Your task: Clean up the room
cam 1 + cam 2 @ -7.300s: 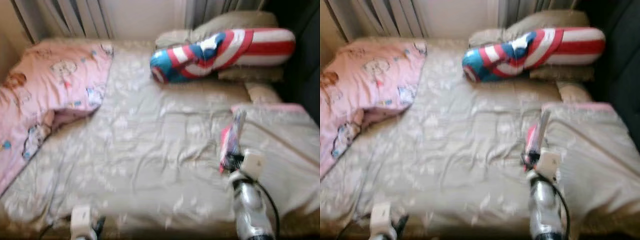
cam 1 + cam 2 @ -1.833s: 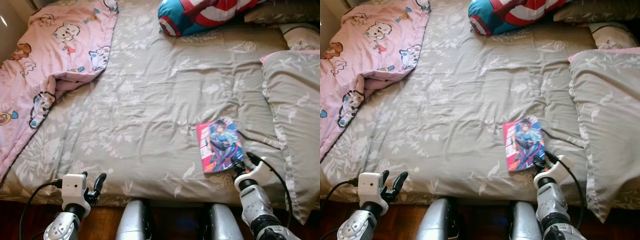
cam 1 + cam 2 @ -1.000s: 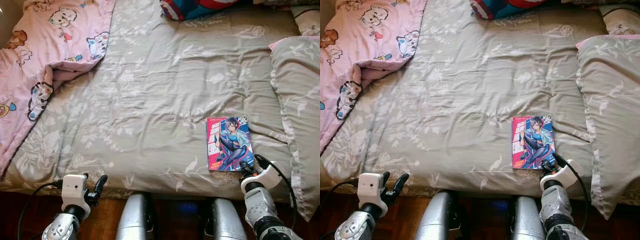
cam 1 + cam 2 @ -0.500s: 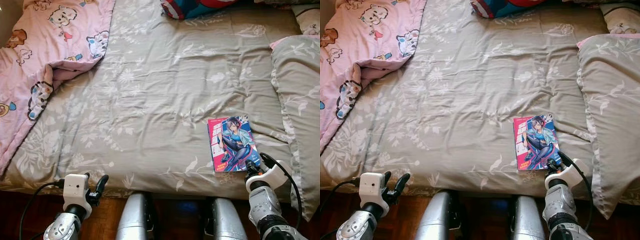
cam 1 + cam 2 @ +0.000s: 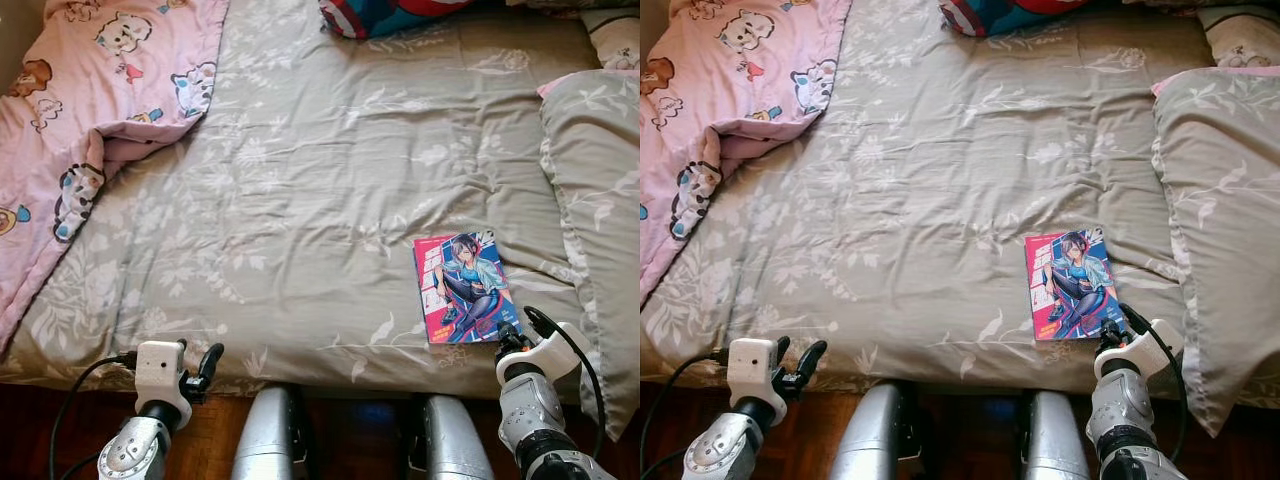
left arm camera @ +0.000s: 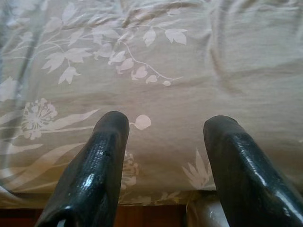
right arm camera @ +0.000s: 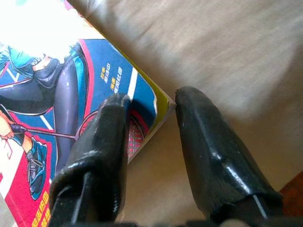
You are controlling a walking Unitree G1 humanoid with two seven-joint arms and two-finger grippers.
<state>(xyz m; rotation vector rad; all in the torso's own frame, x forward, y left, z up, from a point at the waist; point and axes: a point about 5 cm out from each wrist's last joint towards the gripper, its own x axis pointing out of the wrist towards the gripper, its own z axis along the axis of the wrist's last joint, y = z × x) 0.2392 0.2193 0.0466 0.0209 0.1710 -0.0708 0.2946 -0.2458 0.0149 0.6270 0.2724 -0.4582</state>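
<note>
Comic book (image 5: 462, 287) flat on bed (image 5: 320, 180), lower right; right gripper (image 7: 149, 111) parted astride its corner, having just put it down. Left gripper (image 6: 165, 127) parted, idle, lower left.

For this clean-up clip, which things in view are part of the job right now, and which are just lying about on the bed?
In the job:
comic book, flat near the bed's front edge
right gripper, open at the book's near corner

Lying about:
pink cartoon blanket
grey floral bedspread
grey pillow
striped cushion
left gripper, open at the bed edge
</note>
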